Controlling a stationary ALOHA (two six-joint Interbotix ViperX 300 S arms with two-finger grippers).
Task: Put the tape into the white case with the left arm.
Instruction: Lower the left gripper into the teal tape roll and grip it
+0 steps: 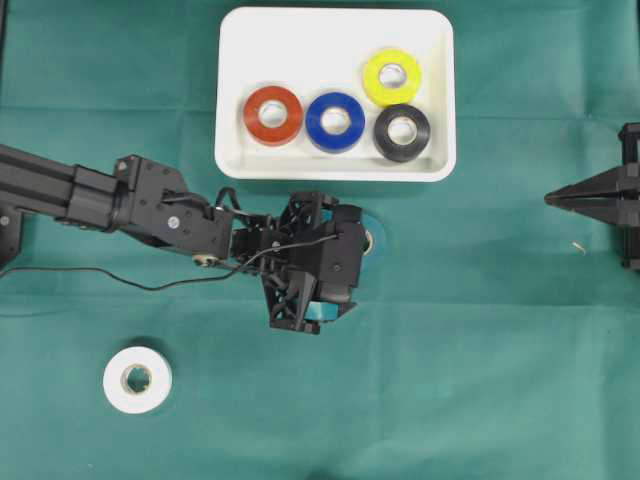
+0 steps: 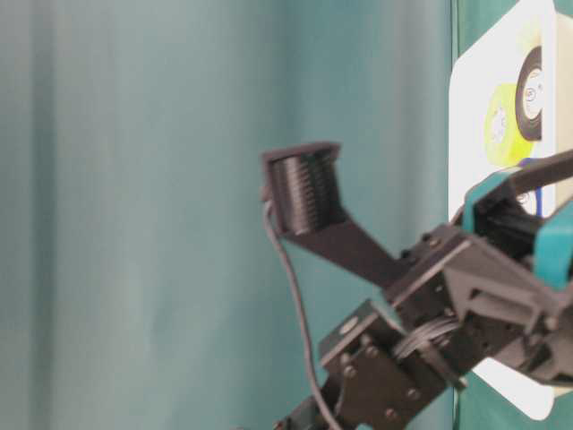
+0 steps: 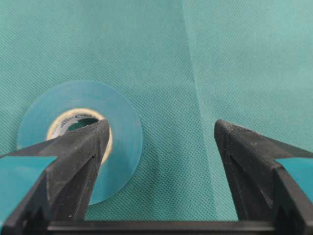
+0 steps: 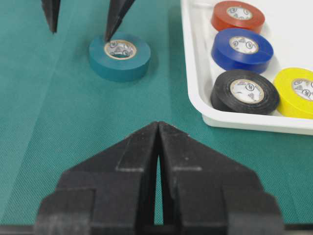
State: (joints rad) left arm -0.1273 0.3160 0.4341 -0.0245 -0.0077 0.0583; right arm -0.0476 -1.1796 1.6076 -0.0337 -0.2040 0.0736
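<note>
The teal tape roll (image 4: 120,59) lies flat on the green cloth (image 4: 58,127), hole upward, just outside the white case (image 1: 335,165). The left gripper (image 3: 161,139) straddles its wall, spread wide, gripping nothing. The case holds red (image 1: 273,114), blue (image 1: 335,121), yellow (image 1: 392,75) and black (image 1: 402,131) rolls. The right gripper (image 4: 158,128) is closed, empty.

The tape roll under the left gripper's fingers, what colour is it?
Teal, close to the cloth's colour; the tape roll shows best in the right wrist view.
</note>
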